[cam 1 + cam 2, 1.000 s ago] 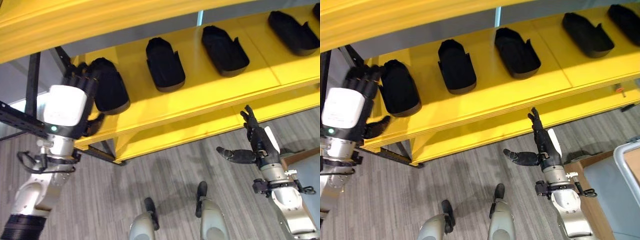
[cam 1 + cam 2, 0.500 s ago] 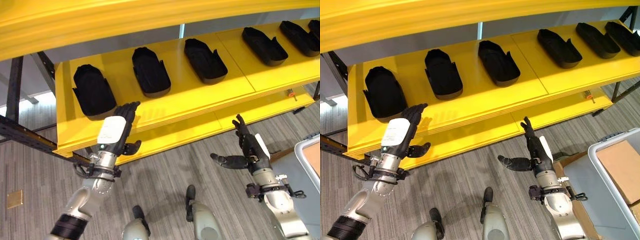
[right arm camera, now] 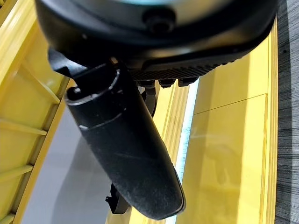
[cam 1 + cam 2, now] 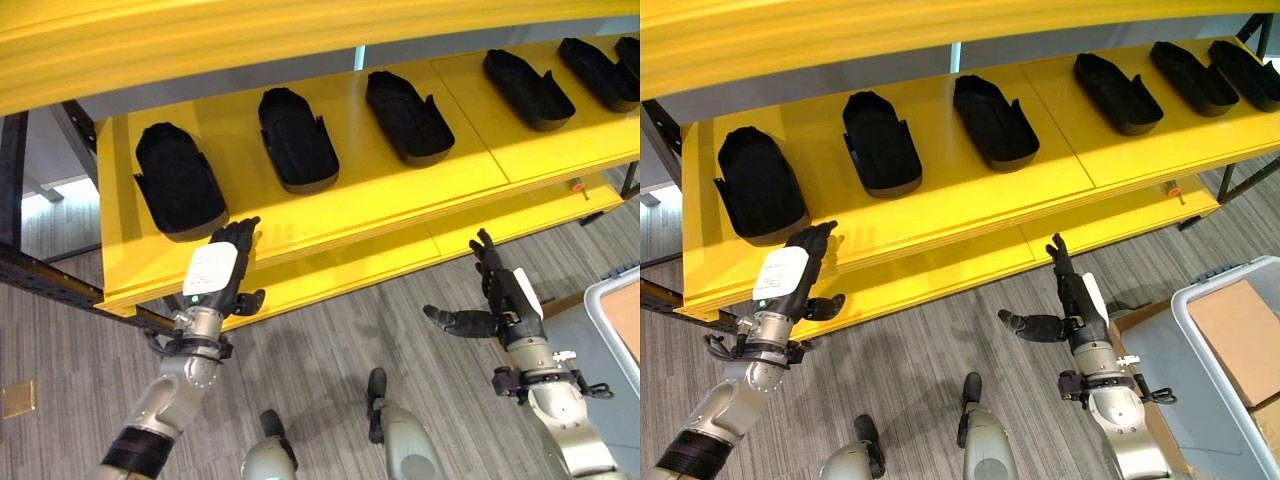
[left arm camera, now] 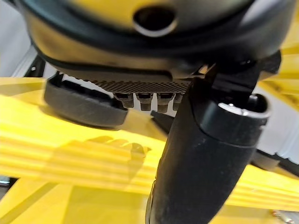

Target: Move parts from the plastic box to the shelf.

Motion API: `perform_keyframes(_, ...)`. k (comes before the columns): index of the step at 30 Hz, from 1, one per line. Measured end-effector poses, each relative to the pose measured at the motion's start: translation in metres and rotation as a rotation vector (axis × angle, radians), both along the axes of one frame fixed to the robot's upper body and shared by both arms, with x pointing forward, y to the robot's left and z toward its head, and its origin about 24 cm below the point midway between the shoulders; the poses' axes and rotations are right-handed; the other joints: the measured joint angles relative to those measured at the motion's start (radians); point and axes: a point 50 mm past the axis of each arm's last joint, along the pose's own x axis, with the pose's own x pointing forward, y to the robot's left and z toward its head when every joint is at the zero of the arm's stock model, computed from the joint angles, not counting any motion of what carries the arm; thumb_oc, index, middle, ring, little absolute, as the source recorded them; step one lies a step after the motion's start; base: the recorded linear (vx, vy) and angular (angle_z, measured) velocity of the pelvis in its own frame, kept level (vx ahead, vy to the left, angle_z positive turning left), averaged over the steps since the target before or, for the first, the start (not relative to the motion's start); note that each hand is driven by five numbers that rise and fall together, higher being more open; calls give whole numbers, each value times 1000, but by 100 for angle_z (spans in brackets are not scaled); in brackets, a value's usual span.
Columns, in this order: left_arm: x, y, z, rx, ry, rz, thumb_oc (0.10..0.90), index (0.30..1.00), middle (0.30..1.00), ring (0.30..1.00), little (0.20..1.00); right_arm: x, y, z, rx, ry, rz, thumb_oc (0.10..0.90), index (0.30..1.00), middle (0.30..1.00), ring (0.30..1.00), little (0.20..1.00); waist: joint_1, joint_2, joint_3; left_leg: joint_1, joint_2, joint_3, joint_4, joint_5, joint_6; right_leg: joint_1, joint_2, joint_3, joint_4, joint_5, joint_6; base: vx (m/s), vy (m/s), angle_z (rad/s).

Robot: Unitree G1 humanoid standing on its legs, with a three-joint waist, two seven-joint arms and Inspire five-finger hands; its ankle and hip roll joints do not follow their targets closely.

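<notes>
Just beyond the left robot hand (image 4: 215, 275), part (image 4: 178, 192).

A yellow shelf (image 4: 400, 190) holds a row of black moulded parts, each a long shallow tub with a rounded end, lying flat with the open side up and spaced apart. From the robot's left: the first part (image 4: 178, 181) sits near the shelf's left end, then a second part (image 4: 296, 139), a third part (image 4: 408, 117), a fourth part, a fifth part and a sixth part toward the right. A grey plastic box (image 4: 1200, 330) stands on the floor at lower right, well apart from the shelf.
</notes>
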Motion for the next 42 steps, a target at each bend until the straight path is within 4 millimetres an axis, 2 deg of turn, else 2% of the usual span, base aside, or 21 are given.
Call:
perform_keyframes(6,1,14,-13,17,52,83,900,1000,1000,1000,1000,0,0,0,1,-1,0,900,1000,1000,1000,1000,-3,-18,0,-4,1,1,6,-6,-3,-2,0,1,-2,-3,-4,0,0,0)
perform_keyframes(10,1,22,-21,29,91,125,900,1000,1000,1000,1000,0,1,0,3,-2,0,900,1000,1000,1000,1000,-3,-18,0,-21,2,1,20,-8,-7,-15,0,1,-1,0,0,0,0,0)
perform_keyframes(24,27,28,-14,20,47,216,900,1000,1000,1000,1000,4,3,3,8,-16,5,900,1000,1000,1000,1000,-26,-25,3,-41,6,1,44,-20,-4,-27,0,5,2,-2,-3,0,0,0)
perform_keyframes(32,34,30,-5,-8,8,243,900,1000,1000,1000,1000,4,6,2,10,-12,19,900,1000,1000,1000,1000,-29,-40,11,-59,8,0,62,-31,1,-42,-2,8,5,-3,-4,0,0,0)
perform_keyframes(42,36,30,-1,-11,-26,249,900,1000,1000,1000,1000,5,6,3,10,-16,20,900,1000,1000,1000,1000,-26,-42,29,-72,9,0,78,-34,-3,-53,-3,11,19,-3,-4,0,0,0)
